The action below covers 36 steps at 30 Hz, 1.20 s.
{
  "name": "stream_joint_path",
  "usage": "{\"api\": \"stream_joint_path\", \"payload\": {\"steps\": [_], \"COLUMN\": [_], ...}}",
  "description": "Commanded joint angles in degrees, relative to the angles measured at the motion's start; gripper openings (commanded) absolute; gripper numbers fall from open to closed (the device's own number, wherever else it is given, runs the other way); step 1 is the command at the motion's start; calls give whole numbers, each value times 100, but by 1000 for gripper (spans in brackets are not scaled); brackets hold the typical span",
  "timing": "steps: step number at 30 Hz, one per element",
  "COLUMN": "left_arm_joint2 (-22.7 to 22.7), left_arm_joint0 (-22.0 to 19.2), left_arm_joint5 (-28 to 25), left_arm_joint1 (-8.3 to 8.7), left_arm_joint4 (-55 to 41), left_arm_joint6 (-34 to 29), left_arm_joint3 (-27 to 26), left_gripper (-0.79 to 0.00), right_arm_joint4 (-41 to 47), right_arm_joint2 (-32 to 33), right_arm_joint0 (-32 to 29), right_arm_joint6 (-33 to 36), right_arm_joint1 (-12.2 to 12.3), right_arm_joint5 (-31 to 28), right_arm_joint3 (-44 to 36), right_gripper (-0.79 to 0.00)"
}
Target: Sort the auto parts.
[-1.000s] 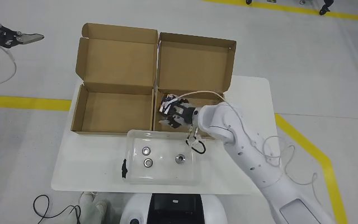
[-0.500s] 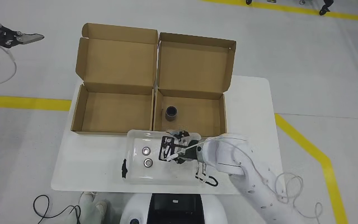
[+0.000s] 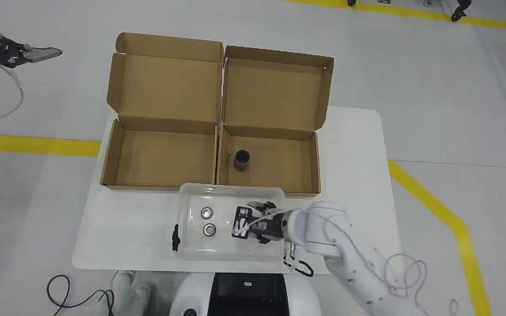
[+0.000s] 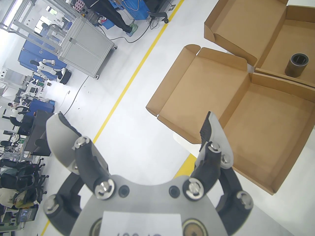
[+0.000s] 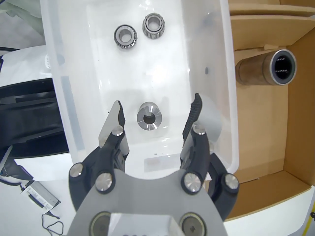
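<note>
A clear plastic bin near the table's front holds two ring bearings and a small metal collet. My right gripper hangs open above the collet in the bin, not touching it. A dark cylindrical sleeve lies in the right cardboard box. The left cardboard box holds nothing. My left gripper is open and empty, out over the floor far to the left of the table.
Both boxes stand side by side behind the bin with their lids folded back. A small black clip sits at the bin's left end. Yellow floor lines run past the table. Bare white tabletop lies right of the boxes.
My right gripper left the right box, where the sleeve now lies, and came down toward the collet in the bin. The left arm has stayed still.
</note>
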Motion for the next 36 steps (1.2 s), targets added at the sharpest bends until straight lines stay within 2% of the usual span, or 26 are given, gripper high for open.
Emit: {"api": "stream_joint_path", "payload": {"steps": [1,17,22,25,26,27,28,29,36], "left_arm_joint2": [0,0,0,0,0,0,0,0,0], "left_arm_joint0": [0,0,0,0,0,0,0,0,0], "left_arm_joint5": [0,0,0,0,0,0,0,0,0], "left_arm_joint1": [0,0,0,0,0,0,0,0,0], "left_arm_joint4": [0,0,0,0,0,0,0,0,0], "left_arm_joint6": [0,0,0,0,0,0,0,0,0], "left_arm_joint3": [0,0,0,0,0,0,0,0,0], "left_gripper": [0,0,0,0,0,0,0,0,0], "right_arm_joint4": [-6,252,251,236,261,273,262,263,338], "right_arm_joint2": [-87,-589,-770,-873,-893,-910,-927,-943,-982], "right_arm_joint0": [57,452,602,678,700,720,739,752,808], "right_arm_joint6": [128,351,375,501,500,493,506,507,472], "right_arm_joint1": [-9,-81,-124,-147,-154,-159,-161,-164,-165], "right_arm_joint5": [105,466,609,705,730,743,757,773,820], "right_arm_joint3": [126,818,1056,1152,1164,1175,1188,1193,1202], "right_gripper": [-237,-237,-262,-443,-551,-625,-763,-785,-785]}}
